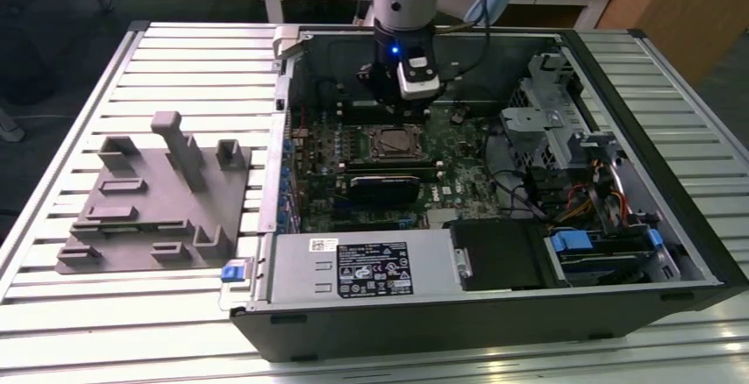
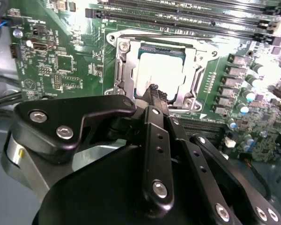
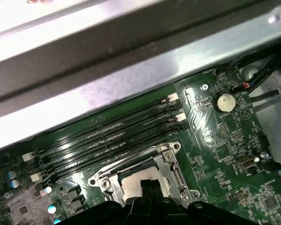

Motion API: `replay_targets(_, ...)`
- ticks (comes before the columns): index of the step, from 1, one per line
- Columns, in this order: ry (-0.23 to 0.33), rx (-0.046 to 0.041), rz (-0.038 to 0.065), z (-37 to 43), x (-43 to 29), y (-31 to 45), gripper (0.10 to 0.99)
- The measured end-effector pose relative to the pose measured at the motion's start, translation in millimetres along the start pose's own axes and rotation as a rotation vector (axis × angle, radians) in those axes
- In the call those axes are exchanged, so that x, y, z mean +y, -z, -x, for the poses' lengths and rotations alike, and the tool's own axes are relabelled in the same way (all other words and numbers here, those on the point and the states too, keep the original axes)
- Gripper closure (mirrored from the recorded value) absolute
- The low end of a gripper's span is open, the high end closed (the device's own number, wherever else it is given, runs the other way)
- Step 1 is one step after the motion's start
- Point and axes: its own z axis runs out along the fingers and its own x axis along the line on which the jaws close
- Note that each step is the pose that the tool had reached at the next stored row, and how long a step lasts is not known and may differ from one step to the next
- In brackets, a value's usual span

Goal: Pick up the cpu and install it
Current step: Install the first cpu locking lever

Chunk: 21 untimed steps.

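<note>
CPU (image 2: 161, 70) lies square inside its socket frame (image 2: 124, 70); the hand (image 2: 154, 93), fingers pressed together, hovers just above.

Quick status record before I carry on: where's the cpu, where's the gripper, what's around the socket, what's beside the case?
cpu: silvery-topped chip lying inside the socket frame on the motherboard
gripper: right over the cpu's near edge in the second wrist view; jaws drawn together
socket neighbours: memory slots along one side; coin cell farther off
case: open tower lying on its side, arm reaching down into it
beside case: gray plastic fixture at the exterior view's left, on the slatted table
</note>
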Motion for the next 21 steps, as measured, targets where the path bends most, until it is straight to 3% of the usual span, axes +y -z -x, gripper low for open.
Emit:
replay_targets(8,0.0,-0.0001,0.0,1.0,0.3,14.8,0.98)
replay_targets(21,0.016,0.0001,0.002,6.3,-11.9,14.0,0.98)
